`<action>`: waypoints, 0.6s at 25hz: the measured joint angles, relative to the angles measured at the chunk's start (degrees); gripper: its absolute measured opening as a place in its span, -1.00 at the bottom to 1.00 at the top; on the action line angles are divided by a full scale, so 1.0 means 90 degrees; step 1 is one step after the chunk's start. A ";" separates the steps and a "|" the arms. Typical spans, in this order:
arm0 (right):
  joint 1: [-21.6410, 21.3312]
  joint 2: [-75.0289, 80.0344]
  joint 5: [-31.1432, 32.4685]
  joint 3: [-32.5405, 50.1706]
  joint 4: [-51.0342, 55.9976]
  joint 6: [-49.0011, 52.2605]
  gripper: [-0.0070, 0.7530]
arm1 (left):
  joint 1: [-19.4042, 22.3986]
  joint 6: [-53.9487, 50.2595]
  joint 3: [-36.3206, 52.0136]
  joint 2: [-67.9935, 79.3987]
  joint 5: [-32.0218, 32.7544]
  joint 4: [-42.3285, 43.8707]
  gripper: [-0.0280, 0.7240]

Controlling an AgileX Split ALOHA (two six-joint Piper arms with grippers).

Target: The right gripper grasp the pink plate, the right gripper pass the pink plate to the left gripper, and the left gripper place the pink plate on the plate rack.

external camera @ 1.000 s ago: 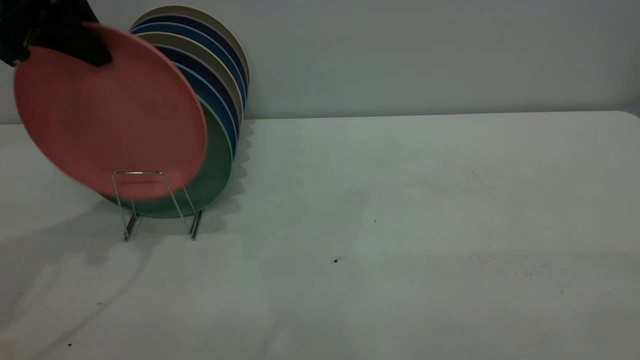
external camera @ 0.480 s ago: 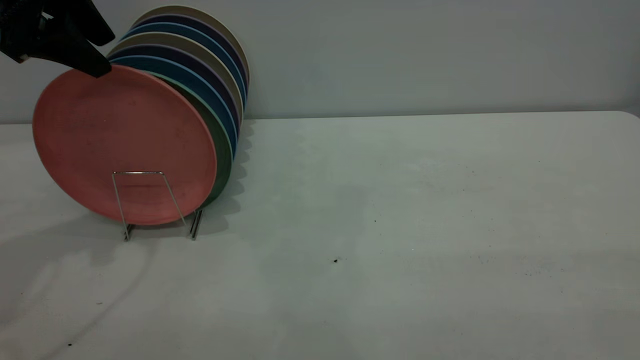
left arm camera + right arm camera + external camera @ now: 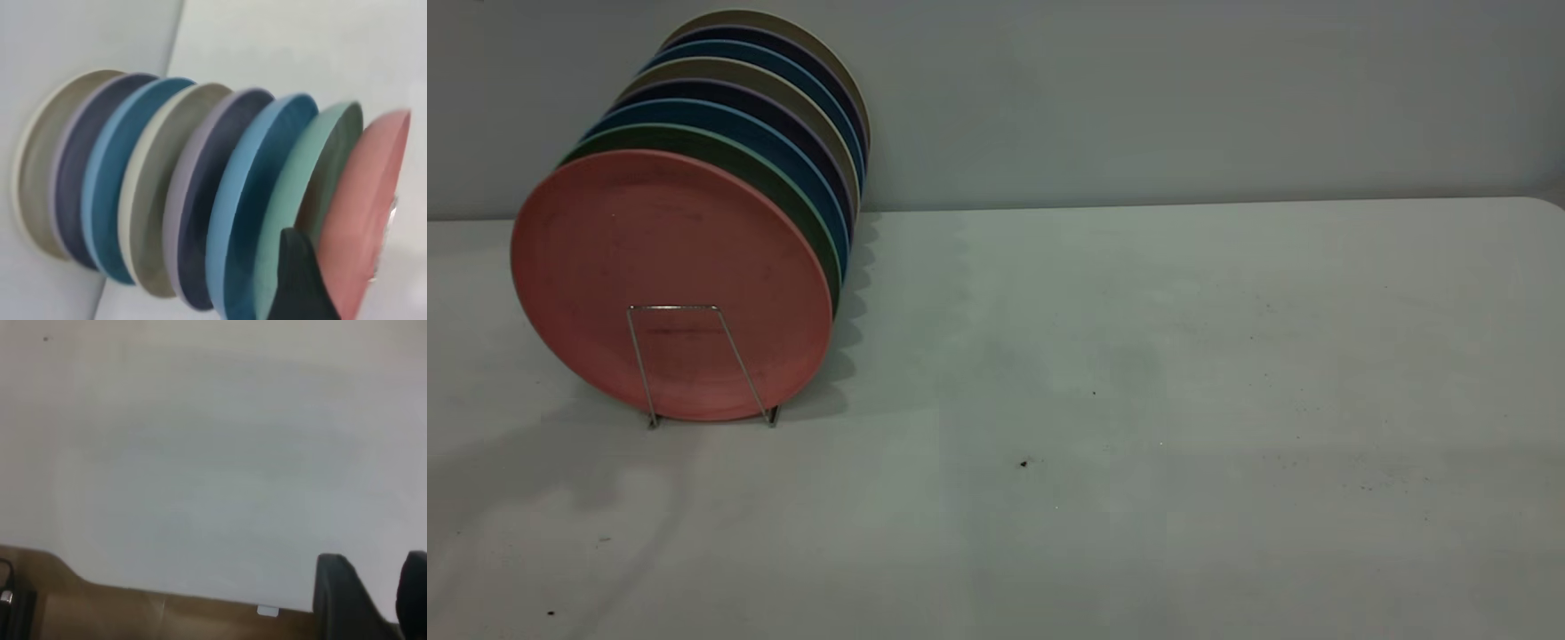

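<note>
The pink plate (image 3: 671, 284) stands on edge at the front of the plate rack (image 3: 643, 364), leaning back on the teal-green plate (image 3: 720, 151). It stands free, with no gripper in the exterior view. In the left wrist view the pink plate (image 3: 363, 213) is the end of the row, and one black finger (image 3: 297, 280) of my left gripper shows in front of the teal-green (image 3: 300, 180) and pink rims, touching neither; the other finger is out of frame. My right gripper (image 3: 377, 567) hangs empty over the table's edge, with a gap between its jaws.
Several more plates, blue (image 3: 783, 156), dark navy and beige, stand in the rack behind the teal-green one. The white table (image 3: 1138, 400) stretches to the right of the rack. The right wrist view shows the table's edge with brown floor (image 3: 133, 613) beyond.
The left gripper held the pink plate by its top rim, lowered it into the rack's front slot, let go and rose out of the exterior view. The plate settled back against the teal-green one.
</note>
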 joint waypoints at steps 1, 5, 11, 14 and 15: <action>0.0000 0.0000 -0.0007 0.0000 -0.0076 0.0114 -0.38 | 0.0000 -0.0393 0.0000 -0.0187 0.0065 0.0000 0.43; 0.0256 -0.0075 -0.0039 0.0000 -0.0384 0.0574 -0.38 | 0.0000 -0.2187 0.0000 -0.0894 0.0637 0.0057 0.43; 0.0899 -0.0599 -0.0055 0.0046 -0.0535 0.0822 -0.36 | 0.0000 -0.4537 0.0000 -0.1662 0.2024 0.0894 0.43; 0.1025 -0.0783 -0.0055 0.0046 -0.0546 0.0858 -0.36 | 0.0000 -0.5794 0.0001 -0.1944 0.2150 0.1289 0.43; 0.1083 -0.0820 -0.0055 0.0047 -0.0546 0.0873 -0.36 | 0.0000 -0.6110 0.0001 -0.2029 0.2150 0.1417 0.43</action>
